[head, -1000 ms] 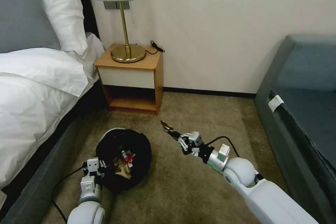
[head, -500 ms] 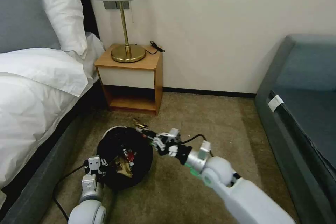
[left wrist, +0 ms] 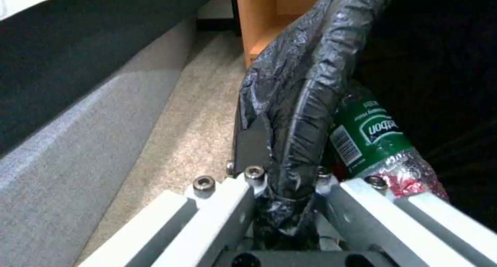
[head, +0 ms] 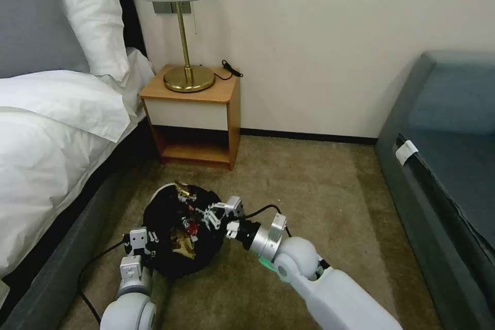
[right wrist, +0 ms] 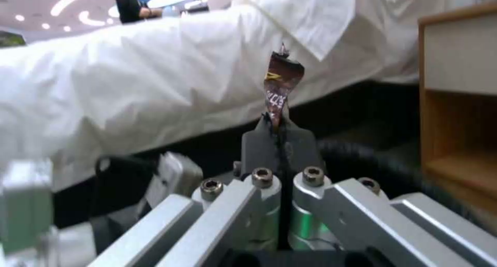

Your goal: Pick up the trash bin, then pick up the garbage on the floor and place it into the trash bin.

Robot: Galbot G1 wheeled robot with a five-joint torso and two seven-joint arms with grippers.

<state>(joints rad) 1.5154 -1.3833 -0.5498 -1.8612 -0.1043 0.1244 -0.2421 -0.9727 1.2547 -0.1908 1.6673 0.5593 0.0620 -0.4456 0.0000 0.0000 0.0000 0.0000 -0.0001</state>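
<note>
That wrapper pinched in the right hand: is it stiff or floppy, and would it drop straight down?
The wrapper looks thin and crinkled, so probably light and floppy. Pinched by one end in the right hand, it might flutter rather than drop straight into the trash bin.

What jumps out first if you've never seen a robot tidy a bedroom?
The right gripper hovers over the trash bin on the carpet by the bed, its fingers pinched on a dark crumpled wrapper. The left gripper clamps the bin's black-bagged rim, with a green-labelled bottle lying inside.
</note>
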